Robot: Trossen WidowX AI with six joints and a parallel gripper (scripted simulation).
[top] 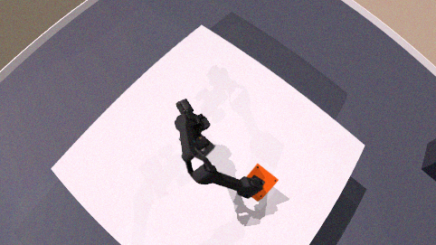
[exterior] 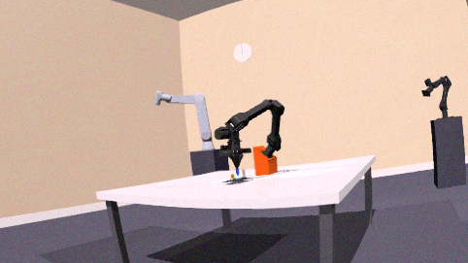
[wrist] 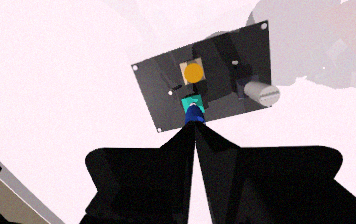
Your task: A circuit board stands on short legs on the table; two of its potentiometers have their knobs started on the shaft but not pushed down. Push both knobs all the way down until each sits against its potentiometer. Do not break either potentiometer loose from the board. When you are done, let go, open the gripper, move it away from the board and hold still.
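The dark circuit board [wrist: 150,82] [top: 208,148] shows best in the wrist view. On it, an orange knob [wrist: 193,73] [exterior: 232,176] sits over a tan potentiometer [wrist: 183,65] and looks low. A blue knob [wrist: 195,115] [exterior: 237,171] stands up from a teal potentiometer [wrist: 191,102]. A grey slotted knob [wrist: 262,93] stands tall over a dark potentiometer near the right edge. My gripper [wrist: 194,125] [exterior: 237,167] is shut with nothing between its fingers. Its tips point down right over the blue knob and hide part of it. Whether they touch it I cannot tell.
The white table [top: 149,108] [exterior: 291,190] carries the board. The arm's base stands on an orange block [top: 270,180] [exterior: 262,164]. Small pins [wrist: 235,62] and dark parts also stand on the board. Other arms on pedestals [exterior: 449,154] are off the table.
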